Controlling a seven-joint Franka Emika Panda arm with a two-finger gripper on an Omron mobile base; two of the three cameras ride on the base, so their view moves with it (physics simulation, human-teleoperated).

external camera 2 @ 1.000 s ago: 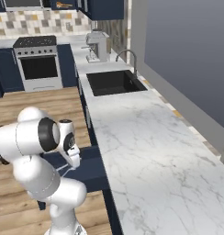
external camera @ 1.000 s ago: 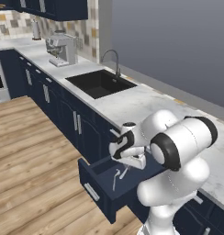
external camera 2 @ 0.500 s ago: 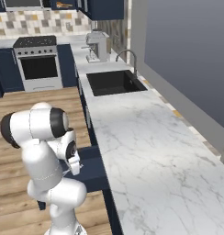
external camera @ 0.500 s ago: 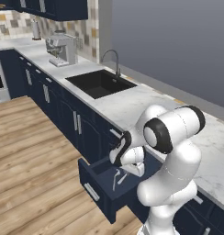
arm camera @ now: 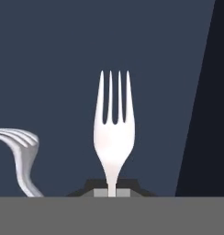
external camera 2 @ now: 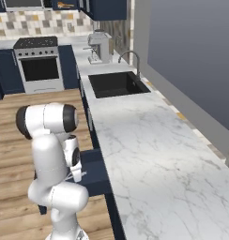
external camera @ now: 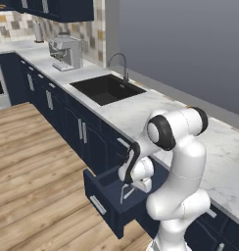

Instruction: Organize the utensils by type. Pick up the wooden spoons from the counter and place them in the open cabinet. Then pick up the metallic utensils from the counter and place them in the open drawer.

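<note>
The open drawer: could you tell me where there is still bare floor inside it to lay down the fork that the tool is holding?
In the hand view, the tool is shut on the fork over the open drawer. The navy floor is bare ahead of the tines and across to the dark wall beside them. The opposite side is taken: a second fork already lies there.

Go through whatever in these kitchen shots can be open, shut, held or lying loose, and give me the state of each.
gripper: shut on the fork, over the open drawer.
fork: held by its handle, tines pointing away from the hand.
second metal utensil: loose, inside the drawer.
open drawer: pulled out from the navy base cabinets.
base cabinet doors: closed.
</note>
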